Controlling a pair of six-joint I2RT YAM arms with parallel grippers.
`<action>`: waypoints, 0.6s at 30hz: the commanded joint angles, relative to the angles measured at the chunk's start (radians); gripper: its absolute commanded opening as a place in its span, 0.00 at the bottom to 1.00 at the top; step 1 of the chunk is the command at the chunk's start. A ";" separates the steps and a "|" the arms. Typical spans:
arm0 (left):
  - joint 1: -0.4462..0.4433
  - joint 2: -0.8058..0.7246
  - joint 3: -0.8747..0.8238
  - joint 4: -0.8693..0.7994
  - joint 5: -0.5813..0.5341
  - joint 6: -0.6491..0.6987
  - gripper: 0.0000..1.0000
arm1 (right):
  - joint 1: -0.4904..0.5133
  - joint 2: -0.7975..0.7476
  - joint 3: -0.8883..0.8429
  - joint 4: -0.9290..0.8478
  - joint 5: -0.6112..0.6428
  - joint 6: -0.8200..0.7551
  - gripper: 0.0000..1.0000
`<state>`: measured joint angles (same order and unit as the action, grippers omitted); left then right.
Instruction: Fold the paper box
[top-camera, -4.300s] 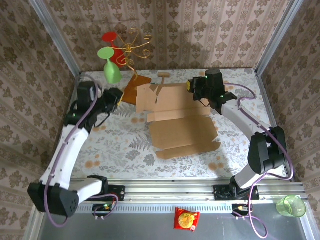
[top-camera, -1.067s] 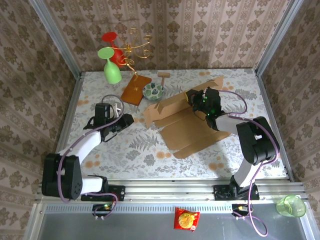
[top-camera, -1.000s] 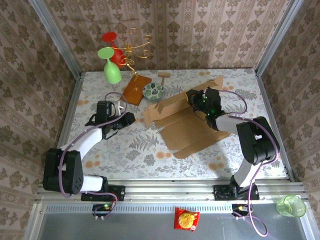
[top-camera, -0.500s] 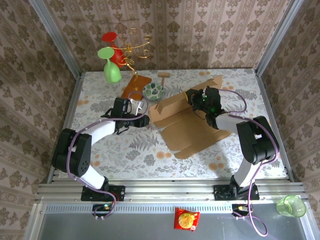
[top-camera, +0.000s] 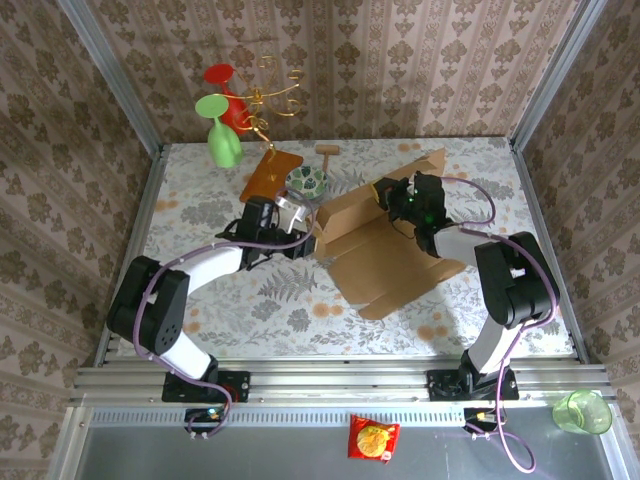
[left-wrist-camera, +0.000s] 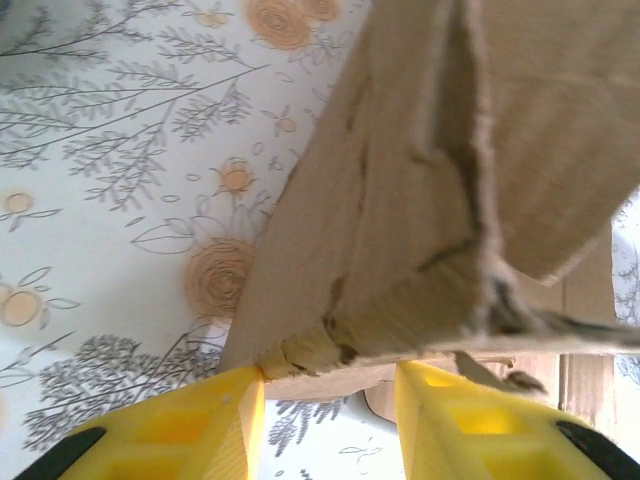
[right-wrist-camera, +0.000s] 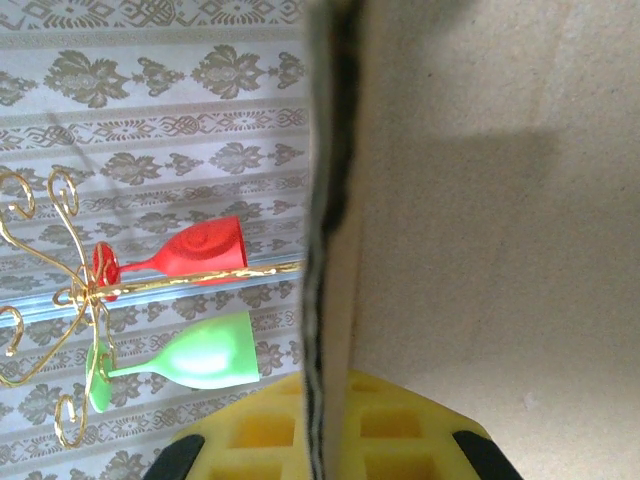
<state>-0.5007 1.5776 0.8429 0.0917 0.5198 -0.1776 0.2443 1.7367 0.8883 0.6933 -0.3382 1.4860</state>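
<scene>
The paper box (top-camera: 385, 262) lies mid-bench (top-camera: 200, 290) with its far flap raised. The right gripper (top-camera: 392, 196) is clamped tight on that flap's edge. The left gripper (left-wrist-camera: 330, 385) stands part-open astride the box's ragged left corner, not visibly pinching it. The card looks light and stiff between creases — best held at flap edges, since corners would likely crush.

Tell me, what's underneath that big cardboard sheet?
Beneath the paper box at its raised edge, the left wrist view shows flowered tablecloth. Whatever lies under the flat part is covered by the cardboard.
</scene>
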 joint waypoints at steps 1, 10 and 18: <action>-0.023 0.018 -0.001 0.060 0.011 0.023 0.39 | -0.005 0.032 -0.023 -0.043 -0.028 -0.027 0.00; -0.060 0.018 0.000 0.087 0.002 0.007 0.39 | -0.012 0.042 0.003 -0.025 -0.049 -0.026 0.00; -0.089 0.037 0.017 0.107 -0.101 -0.027 0.40 | -0.013 0.053 0.010 0.025 -0.065 -0.010 0.00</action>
<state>-0.5781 1.6073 0.8406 0.1619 0.4721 -0.1875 0.2241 1.7630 0.8883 0.7082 -0.3599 1.4868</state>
